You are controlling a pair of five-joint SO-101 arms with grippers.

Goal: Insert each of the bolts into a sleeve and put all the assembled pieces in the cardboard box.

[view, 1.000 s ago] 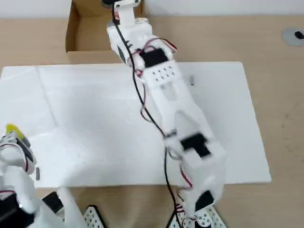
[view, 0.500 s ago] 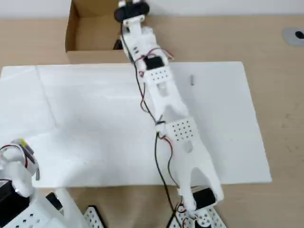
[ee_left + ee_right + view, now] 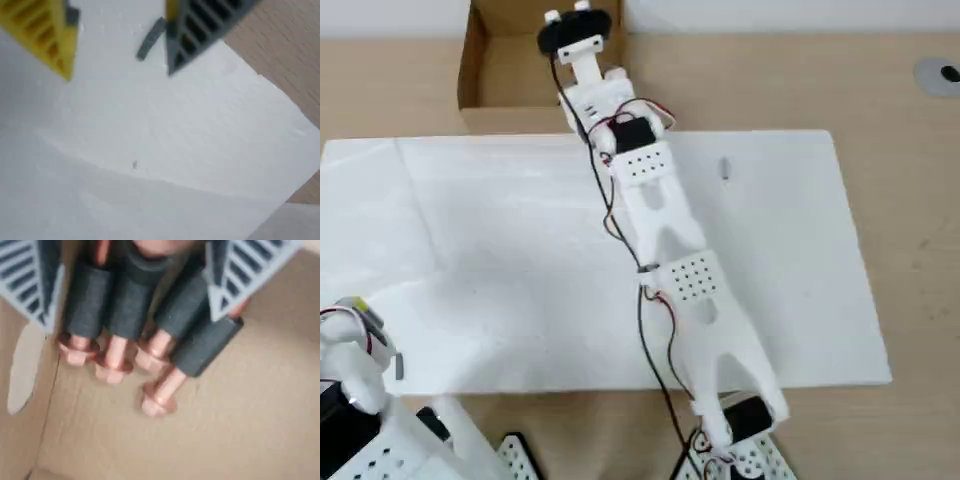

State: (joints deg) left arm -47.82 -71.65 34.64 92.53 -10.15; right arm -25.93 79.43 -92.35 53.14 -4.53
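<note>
Now my right arm (image 3: 665, 230) has stretched out long, and my right gripper (image 3: 132, 315) has come over the brown cardboard box (image 3: 470, 70). Its fingers are spread wide and pinch nothing. Just below them, on the box floor, lie four dark grey sleeves with copper bolts (image 3: 200, 347) pushed in, side by side. My left gripper (image 3: 119, 72) has pulled back, spread too, above the white foam sheet (image 3: 200, 140). I think the putting-away is nearly done.
</note>
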